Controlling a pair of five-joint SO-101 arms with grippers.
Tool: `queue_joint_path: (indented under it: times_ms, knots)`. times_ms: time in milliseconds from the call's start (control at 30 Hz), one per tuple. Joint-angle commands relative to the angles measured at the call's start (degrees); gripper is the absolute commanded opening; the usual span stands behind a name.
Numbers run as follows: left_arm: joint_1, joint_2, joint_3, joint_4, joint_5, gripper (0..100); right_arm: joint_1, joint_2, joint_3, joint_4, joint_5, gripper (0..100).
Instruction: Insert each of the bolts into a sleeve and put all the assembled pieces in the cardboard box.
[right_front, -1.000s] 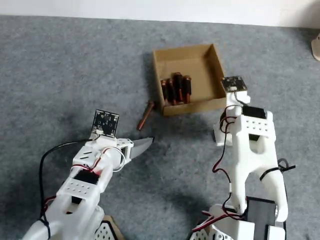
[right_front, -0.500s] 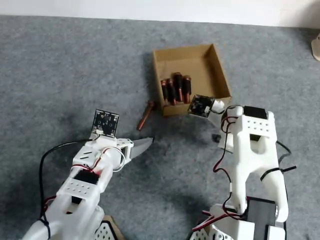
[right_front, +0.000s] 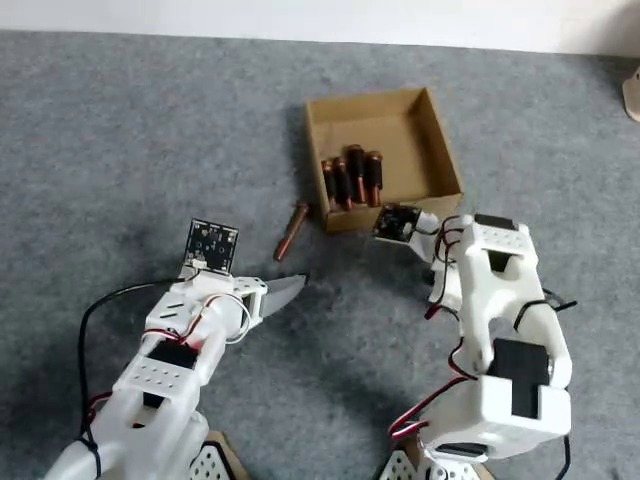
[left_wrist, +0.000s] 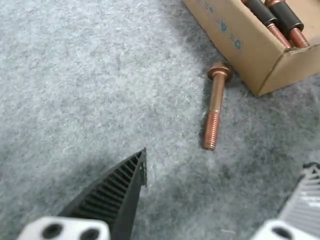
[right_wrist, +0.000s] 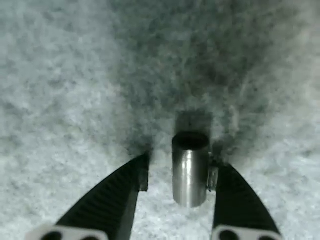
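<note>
Right wrist view is showing the right gripper (right_wrist: 180, 172) standing narrowly open around a sleeve (right_wrist: 190, 170), contact unclear. The left gripper (left_wrist: 225, 162) is gaping wide, fingers cut off; the bolt (right_front: 292, 230) is lying at eight o'clock of the cardboard box (right_front: 440, 150).

A: What's the surface under the arms?
B: I see grey carpet (right_front: 120, 130), a napped, matt cloth. The box (right_front: 345, 103) is plain brown cardboard, dull, with raw cut edges.
A: And the bolt (left_wrist: 215, 107)?
B: Copper-toned metal with a satin finish, its threaded end rougher. The sleeve (right_wrist: 190, 175) looks like bare silvery metal, smooth with a soft sheen.
A: The robot itself?
B: On my left gripper (left_wrist: 226, 162) the finger is black plastic, ribbed and matt. The arm shells (right_front: 500, 290) are smooth white plastic.
</note>
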Motion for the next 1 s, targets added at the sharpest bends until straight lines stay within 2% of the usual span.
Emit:
queue_joint_path:
  times_ms: [0, 267, 333, 433, 500, 733, 967]
  knots:
    - [-0.66, -0.48, -0.22, 0.35, 0.44, 43, 0.66, 2.77, -0.48, -0.48, 0.53, 17.7]
    - [-0.75, -0.48, -0.22, 0.35, 0.44, 43, 1.71, 11.91, -0.48, -10.77, -0.79, 17.5]
    - [-0.75, -0.48, -0.22, 0.35, 0.44, 43, 1.8, 12.97, -0.84, -10.77, -4.4, 13.1]
    - [-0.75, -0.48, -0.22, 0.35, 0.44, 43, 1.71, 12.88, -1.89, -10.51, -8.18, 0.0]
    - [-0.75, -0.48, -0.22, 0.35, 0.53, 43, 1.89, 12.79, -2.51, -6.99, -9.41, 0.9]
    - [-0.84, -0.48, -0.22, 0.35, 0.7, 43, 0.31, 3.91, -8.31, 15.69, -10.9, 0.5]
    - [-0.92, -0.84, -0.22, 0.35, 0.7, 43, -2.33, -12.18, -8.92, 22.2, -22.77, 0.5]
